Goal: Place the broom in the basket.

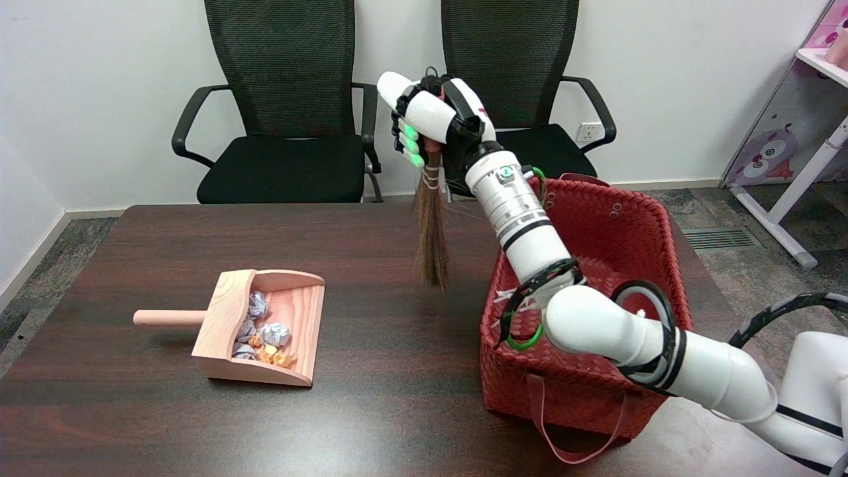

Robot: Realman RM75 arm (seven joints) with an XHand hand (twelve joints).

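Dangling brown-bristled broom [430, 232], white-bound neck

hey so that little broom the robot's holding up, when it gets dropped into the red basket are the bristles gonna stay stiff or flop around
The broom hangs bristles-down from the right hand, its long thin bristles keeping a straight tuft, so they are probably springy, not limp. They would likely bend against the woven red basket wall. It looks light: the hand carries it by the bound top alone.

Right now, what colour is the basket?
Red, woven all over; the head view shows the basket best.
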